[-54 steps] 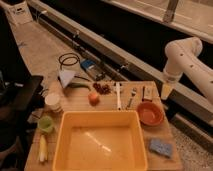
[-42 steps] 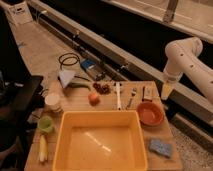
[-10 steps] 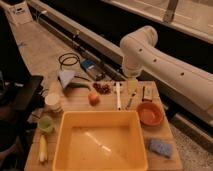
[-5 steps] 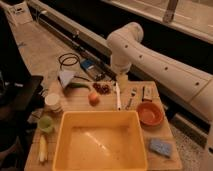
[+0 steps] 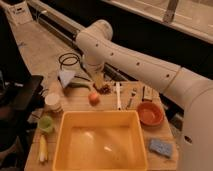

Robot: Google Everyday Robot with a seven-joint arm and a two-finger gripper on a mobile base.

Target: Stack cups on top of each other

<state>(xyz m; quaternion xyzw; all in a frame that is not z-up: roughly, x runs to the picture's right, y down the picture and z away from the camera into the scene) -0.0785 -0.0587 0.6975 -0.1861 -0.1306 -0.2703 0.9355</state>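
Observation:
The white cup (image 5: 52, 101) stands upright near the left edge of the wooden table (image 5: 77, 102). The pale green cup (image 5: 46, 123) stands a little in front of it, apart from it and to the left of the yellow tub. My gripper (image 5: 98, 81) hangs from the big white arm (image 5: 130, 57) over the back of the table. It is to the right of and behind the white cup, just above a red-orange fruit (image 5: 93, 97), and holds nothing that I can see.
A big yellow tub (image 5: 100, 142) fills the table's front middle. An orange-red bowl (image 5: 150, 113) and a blue sponge (image 5: 160, 147) lie on the right. Utensils (image 5: 118, 95) lie at the back. A yellow item (image 5: 42, 149) lies front left. A grey cone (image 5: 66, 77) lies back left.
The arm has swung from the far right across the table to the left. The gripper now hangs over the back middle-left. The cups have not moved.

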